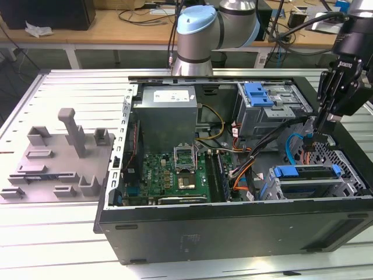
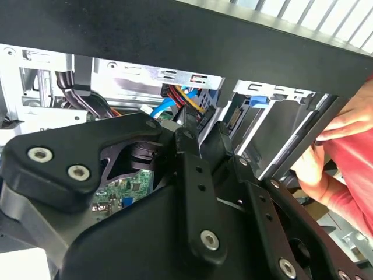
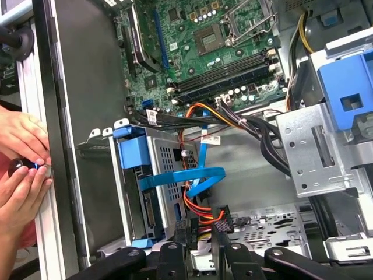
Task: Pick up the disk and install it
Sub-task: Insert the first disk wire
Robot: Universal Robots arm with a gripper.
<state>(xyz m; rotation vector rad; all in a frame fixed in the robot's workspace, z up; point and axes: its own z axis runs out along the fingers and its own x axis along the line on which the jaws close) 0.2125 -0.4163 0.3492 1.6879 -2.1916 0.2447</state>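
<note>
In the exterior view, the open case [image 1: 175,233] holds the board [image 1: 175,172] toward its 9 o'clock side. The disk [image 1: 308,185] sits in the cage [image 1: 352,175] at the case's 4 o'clock corner. It stands on its edge, with its blue bracket [image 1: 303,171] along the upper edge. Its long axis runs from 9 to 3 o'clock across this view.

The gripper [image 1: 319,140] hangs just above the cage, and from it the disk lies at 7 o'clock, near. Orange and blue cables [image 1: 294,149] cross at its tips. The gripper is part open.

The disk shows as a silver metal edge under bright blue plastic. In the first wrist view, a person's hands [image 3: 20,137] hold a small object outside the case wall.
</note>
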